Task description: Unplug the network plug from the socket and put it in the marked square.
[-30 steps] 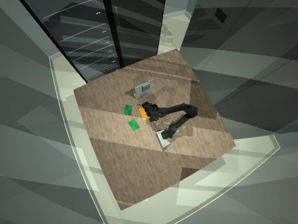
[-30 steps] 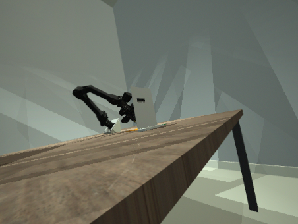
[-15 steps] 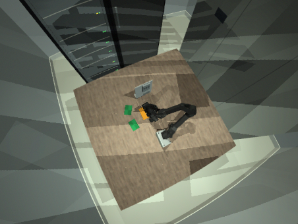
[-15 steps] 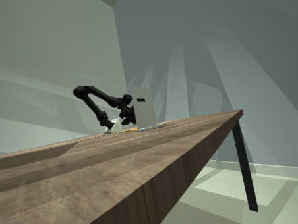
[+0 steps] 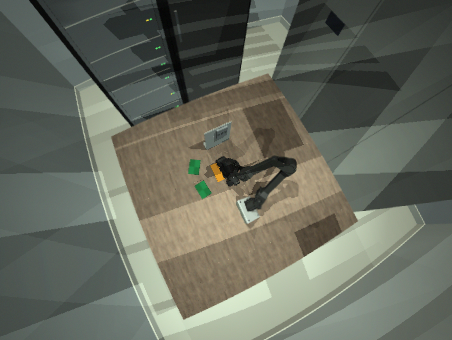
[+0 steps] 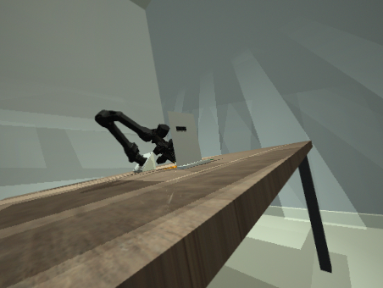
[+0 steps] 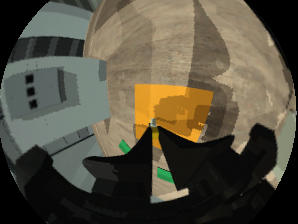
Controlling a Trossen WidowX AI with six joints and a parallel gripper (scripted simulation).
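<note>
Arm (image 5: 272, 172) reaches from its grey base plate (image 5: 247, 210) toward the far-left side of the wooden table (image 5: 225, 260), wrist bent down.

Gripper (image 5: 222, 170) sits low over the orange marked square (image 5: 216, 172); in the ext. view it hangs just above the tabletop, tips pointing down at the orange patch (image 6: 170, 167).

Fingers nearly together, clamped on sth small. Wrist cam shows a thin pale sliver at the tips, over the near edge of the square (image 7: 174, 112) – looks like the network plug (image 7: 153, 127), too small to make out its shape. Can't tell if it touches the table.

Upright panel (image 5: 218, 134) stands on the far side of the square, apart from the gripper. Dark socket slot (image 6: 180, 128) visible near its top in ext. view.

2 green patches (image 5: 194, 167) (image 5: 202, 189) lie flat on the table, left of the square.

Server racks (image 5: 145, 55) behind the table's far edge.
</note>
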